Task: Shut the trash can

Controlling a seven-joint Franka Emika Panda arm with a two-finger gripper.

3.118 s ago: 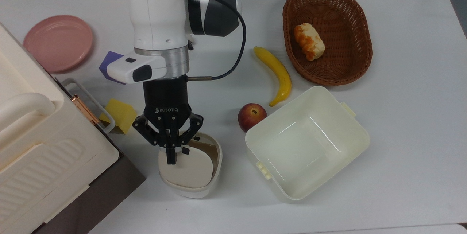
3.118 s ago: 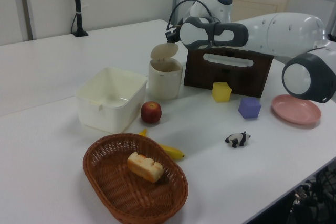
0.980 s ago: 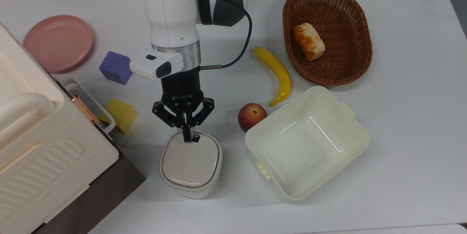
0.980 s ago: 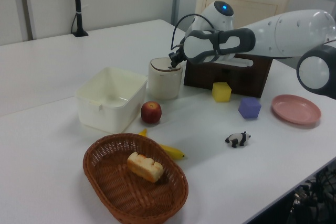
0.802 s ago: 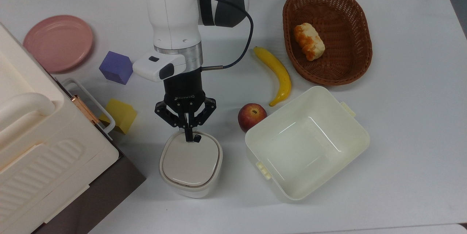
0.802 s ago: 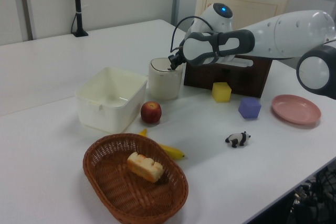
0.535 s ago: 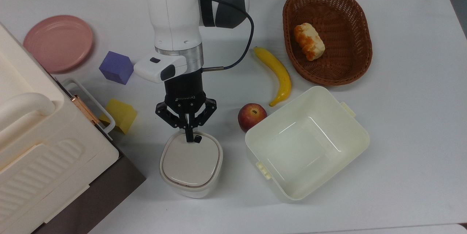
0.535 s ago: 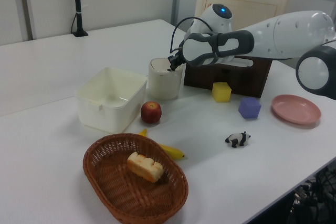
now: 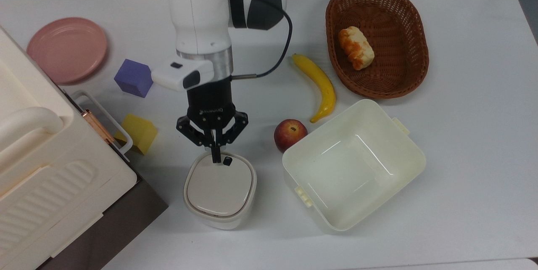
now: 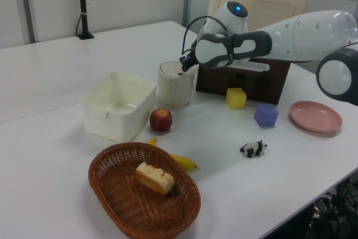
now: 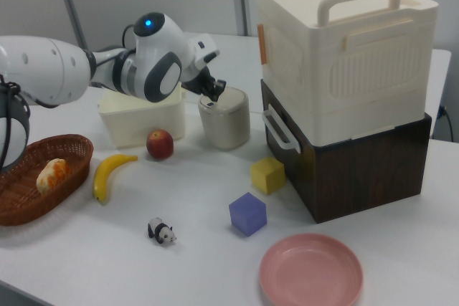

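On the table beside the tub [image 9: 353, 165], the trash can [image 9: 220, 190] is seen with its lid flat. The gripper [image 9: 216, 158], jaws pressed together, should be lifted straight up, clear of the button.

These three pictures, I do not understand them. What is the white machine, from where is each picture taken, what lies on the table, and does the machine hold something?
The white machine is a robot arm, and its black gripper is its hand. One picture looks down from above; the other two look from opposite sides of the table. The gripper is shut and holds nothing; its tip is at the front edge of the trash can, whose lid lies flat, closed. Also on the table: an apple, a banana, a basket with bread, an empty tub, two blocks, a pink plate, a toy panda and a big cream appliance.
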